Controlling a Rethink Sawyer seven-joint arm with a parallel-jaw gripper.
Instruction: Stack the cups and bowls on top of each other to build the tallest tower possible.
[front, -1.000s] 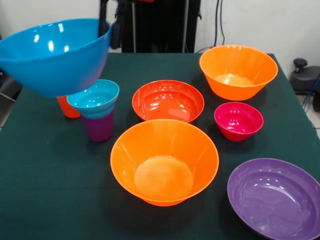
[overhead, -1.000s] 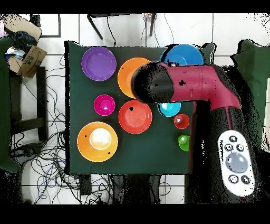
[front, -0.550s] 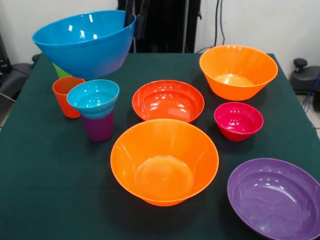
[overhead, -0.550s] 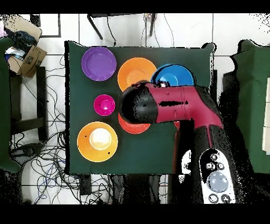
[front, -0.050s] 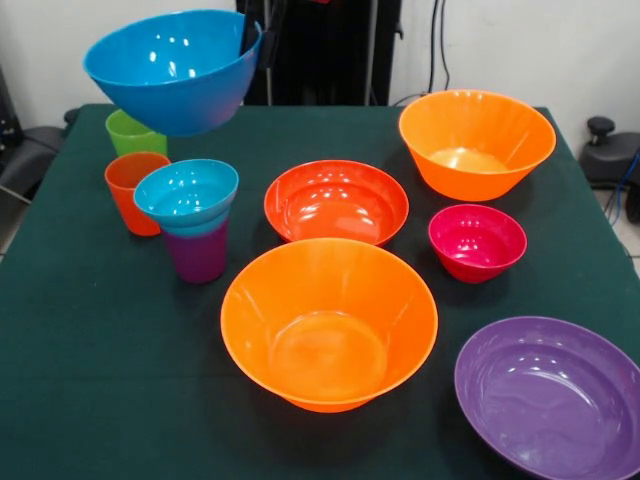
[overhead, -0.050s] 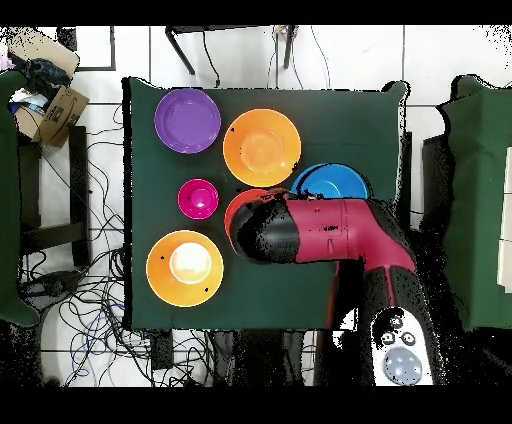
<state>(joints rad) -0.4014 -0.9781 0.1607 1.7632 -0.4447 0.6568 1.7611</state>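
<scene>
My gripper (front, -0.050s: 258, 36) is shut on the right rim of the large blue bowl (front, -0.050s: 172, 70), which hangs in the air above and behind the cups; it also shows beside the arm (overhead, -0.050s: 333, 183). Below it stand the green cup (front, -0.050s: 130, 132) and the orange cup (front, -0.050s: 133, 190). The small teal bowl (front, -0.050s: 187, 193) sits in the purple cup (front, -0.050s: 197, 254). On the cloth rest the shallow red-orange bowl (front, -0.050s: 336, 200), two large orange bowls (front, -0.050s: 328, 320) (front, -0.050s: 476, 140), the small magenta bowl (front, -0.050s: 477, 240) and the large purple bowl (front, -0.050s: 550, 395).
The red arm (overhead, -0.050s: 320, 230) covers the cups and part of the red-orange bowl (overhead, -0.050s: 238, 203) in the overhead view. The green cloth table (front, -0.050s: 90, 380) has bare room at its near left. A cardboard box (overhead, -0.050s: 55, 100) and cables lie on the floor beside the table.
The blue bowl, held in my gripper, has travelled from the table's left edge to the right and downward, uncovering the orange and green cups. The other bowls have not moved.
</scene>
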